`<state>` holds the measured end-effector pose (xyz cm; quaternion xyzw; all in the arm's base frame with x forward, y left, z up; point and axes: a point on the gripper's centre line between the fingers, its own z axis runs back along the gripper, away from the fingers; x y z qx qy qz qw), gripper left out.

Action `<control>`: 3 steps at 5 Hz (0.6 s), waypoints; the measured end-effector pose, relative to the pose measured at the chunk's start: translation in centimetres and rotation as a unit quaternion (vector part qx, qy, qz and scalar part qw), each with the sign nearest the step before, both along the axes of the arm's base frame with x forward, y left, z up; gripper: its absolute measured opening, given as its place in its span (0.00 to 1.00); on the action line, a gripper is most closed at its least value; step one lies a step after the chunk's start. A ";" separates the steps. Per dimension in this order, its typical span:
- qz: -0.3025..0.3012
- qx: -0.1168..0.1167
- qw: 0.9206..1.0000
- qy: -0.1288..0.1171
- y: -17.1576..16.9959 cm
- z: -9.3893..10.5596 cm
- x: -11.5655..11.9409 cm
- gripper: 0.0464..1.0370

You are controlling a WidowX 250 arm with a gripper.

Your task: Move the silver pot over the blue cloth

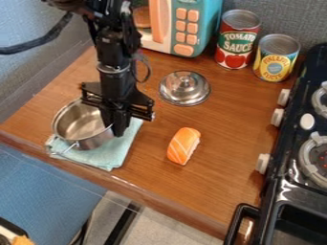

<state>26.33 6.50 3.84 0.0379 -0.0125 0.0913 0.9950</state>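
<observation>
The black gripper (115, 126) hangs down at the right side of the silver pot (80, 124), shut on its rim. Open side up, the pot is over the blue cloth (127, 143), left of the counter's middle. The cloth shows below the pot and to its right. One wire handle of the pot points toward the front edge. Whether the pot's base touches the cloth is hidden.
A silver lid (184, 88) lies right of the gripper, and a salmon sushi piece (184, 146) lies right of the cloth. Two cans (237, 40) and a toy microwave (182, 24) stand at the back. The stove (287, 158) borders the right side.
</observation>
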 end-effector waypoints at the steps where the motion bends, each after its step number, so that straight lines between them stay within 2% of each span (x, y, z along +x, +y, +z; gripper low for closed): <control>1: 0.013 -0.008 1.000 0.004 0.0 0.1 -0.1 0.23; 2: -0.008 -0.035 0.999 -0.016 -1.0 1.4 0.1 0.52; 3: -0.046 -0.050 0.996 -0.049 -2.6 4.0 0.2 0.83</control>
